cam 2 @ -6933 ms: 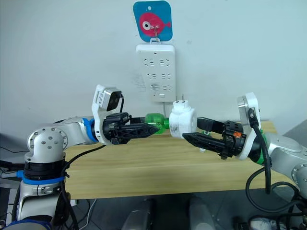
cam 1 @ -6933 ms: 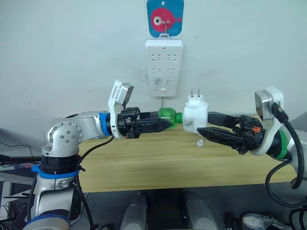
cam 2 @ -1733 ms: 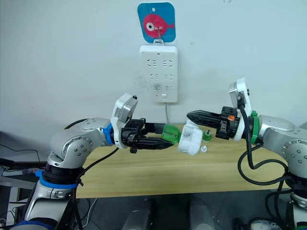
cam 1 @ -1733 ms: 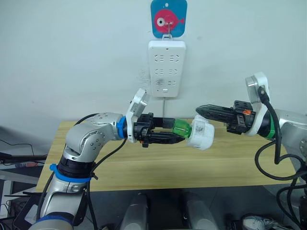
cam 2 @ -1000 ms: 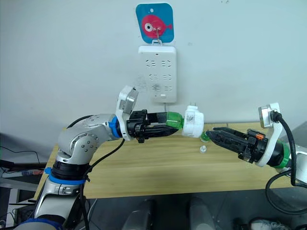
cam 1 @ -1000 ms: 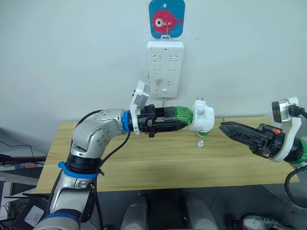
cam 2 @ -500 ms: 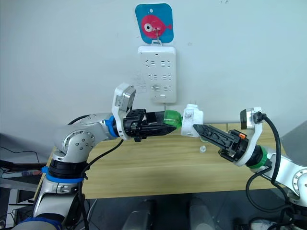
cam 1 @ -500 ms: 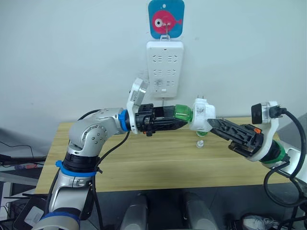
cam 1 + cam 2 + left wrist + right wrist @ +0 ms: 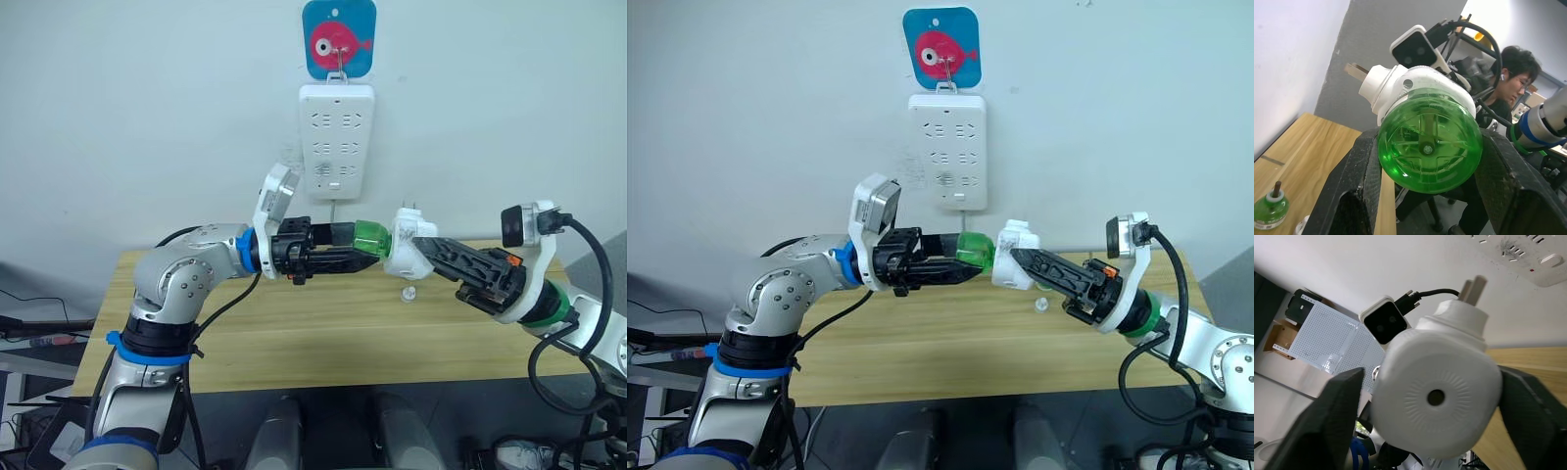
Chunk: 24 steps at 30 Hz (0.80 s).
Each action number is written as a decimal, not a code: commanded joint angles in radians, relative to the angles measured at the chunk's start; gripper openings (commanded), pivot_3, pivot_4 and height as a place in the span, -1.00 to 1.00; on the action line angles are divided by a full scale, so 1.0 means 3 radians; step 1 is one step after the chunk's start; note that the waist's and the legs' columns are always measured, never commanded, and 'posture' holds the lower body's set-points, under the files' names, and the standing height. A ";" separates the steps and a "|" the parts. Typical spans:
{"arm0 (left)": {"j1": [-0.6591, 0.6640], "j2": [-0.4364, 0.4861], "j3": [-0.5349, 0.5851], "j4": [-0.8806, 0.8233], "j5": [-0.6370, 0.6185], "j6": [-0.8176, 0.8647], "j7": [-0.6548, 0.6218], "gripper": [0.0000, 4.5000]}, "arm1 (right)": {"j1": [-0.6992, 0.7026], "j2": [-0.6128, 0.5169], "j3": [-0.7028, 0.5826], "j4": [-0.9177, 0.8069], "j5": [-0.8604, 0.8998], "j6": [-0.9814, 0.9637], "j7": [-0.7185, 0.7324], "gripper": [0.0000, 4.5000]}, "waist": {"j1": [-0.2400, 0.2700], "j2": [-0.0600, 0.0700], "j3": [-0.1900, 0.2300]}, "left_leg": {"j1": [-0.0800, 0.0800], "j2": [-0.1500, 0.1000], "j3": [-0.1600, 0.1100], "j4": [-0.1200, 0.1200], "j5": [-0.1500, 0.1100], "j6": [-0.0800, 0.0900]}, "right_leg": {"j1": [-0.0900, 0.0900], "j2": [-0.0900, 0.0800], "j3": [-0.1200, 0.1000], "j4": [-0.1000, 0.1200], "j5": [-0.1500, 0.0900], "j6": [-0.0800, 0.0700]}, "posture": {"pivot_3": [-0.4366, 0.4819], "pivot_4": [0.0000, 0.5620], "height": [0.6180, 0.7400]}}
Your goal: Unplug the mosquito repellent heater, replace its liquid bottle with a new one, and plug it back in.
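The mosquito repellent heater (image 9: 407,242) hangs in the air above the far edge of the wooden surface (image 9: 323,338), just below the white wall power strip (image 9: 336,139), its two metal prongs pointing up toward the wall. A green liquid bottle (image 9: 371,237) is fitted into its side. The left gripper (image 9: 369,251) has its two black fingers closed on that bottle, one on each side. The right gripper (image 9: 419,247) reaches in from the other side with its fingers spread around the white body; from the head views I cannot tell whether they press on it.

The left wrist view looks straight at the round green bottom of the bottle (image 9: 1429,144), clamped between the fingers (image 9: 1352,188), with the heater's white shell and one prong behind it. It also shows a second small green bottle (image 9: 1269,210) standing upright on the surface, and a person (image 9: 1508,81) seated in the background.

The right wrist view gives the heater's domed face (image 9: 1436,399) with its small centre hole, a dark finger (image 9: 1339,406) standing off either side with a visible gap, so this gripper is not yet closed on it.

In the head views a small clear cap (image 9: 408,293) lies on the surface beneath the heater, and a blue tag with a pink fish (image 9: 339,39) hangs above the strip.
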 commanded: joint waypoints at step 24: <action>0.0032 0.0218 -0.0232 -0.0343 0.0838 -0.1097 -0.0201 0.71 | 0.0004 -0.0268 -0.0011 0.0041 0.0088 0.0153 0.0119 0.41 | 0.0014 0.0000 0.0000 | 0.0000 0.0000 0.0000 -0.0001 -0.0006 0.0010 | 0.0000 0.0000 0.0000 0.0000 0.0000 0.0000 | -0.05 -0.36 0.88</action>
